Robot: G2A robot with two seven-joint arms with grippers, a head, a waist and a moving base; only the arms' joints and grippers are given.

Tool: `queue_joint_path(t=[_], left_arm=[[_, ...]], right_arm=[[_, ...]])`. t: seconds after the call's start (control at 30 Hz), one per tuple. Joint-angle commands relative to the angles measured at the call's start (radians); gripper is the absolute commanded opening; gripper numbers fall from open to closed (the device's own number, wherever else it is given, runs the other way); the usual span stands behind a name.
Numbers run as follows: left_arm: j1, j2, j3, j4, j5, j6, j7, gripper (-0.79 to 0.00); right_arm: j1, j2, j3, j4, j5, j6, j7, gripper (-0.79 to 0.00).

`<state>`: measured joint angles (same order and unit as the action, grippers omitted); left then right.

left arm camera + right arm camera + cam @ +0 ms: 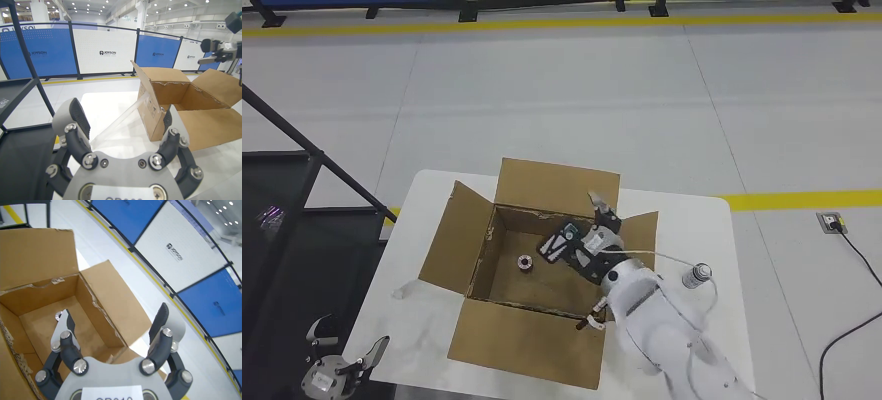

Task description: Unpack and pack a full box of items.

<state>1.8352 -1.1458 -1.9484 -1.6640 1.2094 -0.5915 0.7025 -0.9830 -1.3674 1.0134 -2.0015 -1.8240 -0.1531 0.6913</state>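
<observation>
Brown cardboard box [527,345], flaps splayed and edges torn, sits below the wide, empty right gripper [115,309]. One small round metal piece [525,263] lies inside. The left gripper [122,104], wide too, faces it.

Small round item [525,263] on box [522,345] floor too small to identify; right tool [115,308] finger half-covers it.

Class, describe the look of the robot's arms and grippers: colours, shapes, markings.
Both the left gripper and right gripper have light grey fingers faced with black ribbed pads, black curved links, silver pins and a grey base plate bearing a white label. The right arm is a rounded white casing.
</observation>
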Motion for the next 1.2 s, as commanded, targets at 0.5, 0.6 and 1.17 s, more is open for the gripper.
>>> queue_joint_path(t=[0.5, 0.6, 1.17], left_arm=[[0.0, 0.0, 0.0, 0.0, 0.0, 0.0, 0.0, 0.0], [0.0, 0.0, 0.0, 0.0, 0.0, 0.0, 0.0, 0.0], [0.0, 0.0, 0.0, 0.0, 0.0, 0.0, 0.0, 0.0]], right_arm=[[-0.545, 0.042, 0.464, -0.258, 0.049, 0.107, 0.144, 0.0], [-0.538, 0.043, 0.521, -0.155, 0.191, 0.053, 0.141, 0.0], [-0.438, 0.048, 0.467, 0.172, 0.345, -0.071, 0.037, -0.148]])
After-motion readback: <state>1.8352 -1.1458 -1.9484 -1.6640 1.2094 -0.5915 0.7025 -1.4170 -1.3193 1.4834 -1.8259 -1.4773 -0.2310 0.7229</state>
